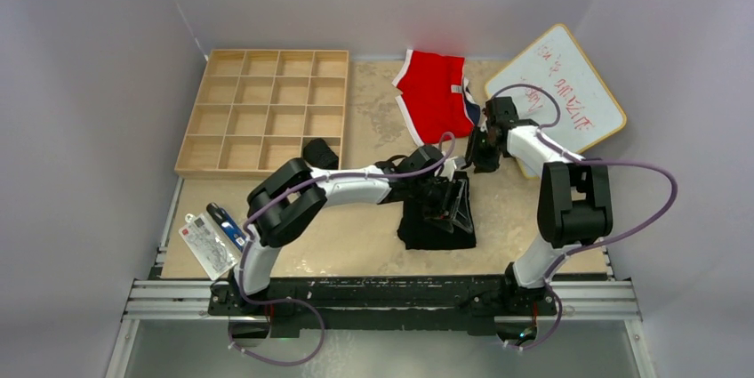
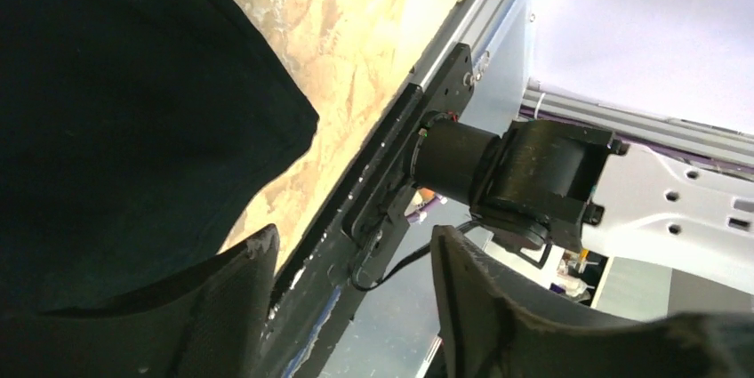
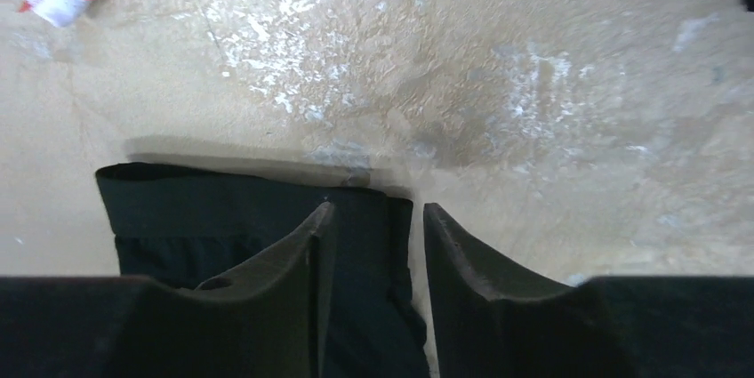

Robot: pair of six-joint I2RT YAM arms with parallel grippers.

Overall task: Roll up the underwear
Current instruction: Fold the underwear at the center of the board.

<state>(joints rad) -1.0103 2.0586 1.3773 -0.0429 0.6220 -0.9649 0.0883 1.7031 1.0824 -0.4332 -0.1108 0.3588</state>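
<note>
My left gripper (image 2: 354,245) fills the bottom of its wrist view. Its two fingers stand apart with nothing between them, and black cloth lies just off to one side. The right gripper (image 3: 378,218) is parted too and holds nothing, with one finger hanging over the far edge of the same cloth.

That cloth is the black underwear (image 1: 436,234). It lies flat on the table (image 1: 356,245) between the two arms, perhaps folded over on itself, and I see no roll begun.

A small black bundle (image 1: 320,154) sits at the near right corner of the wooden tray (image 1: 240,171). I take it for the other piece, already rolled, though it is too small to be sure. By that reading, about half the job is done, and this piece needs rolling from one edge.
</note>
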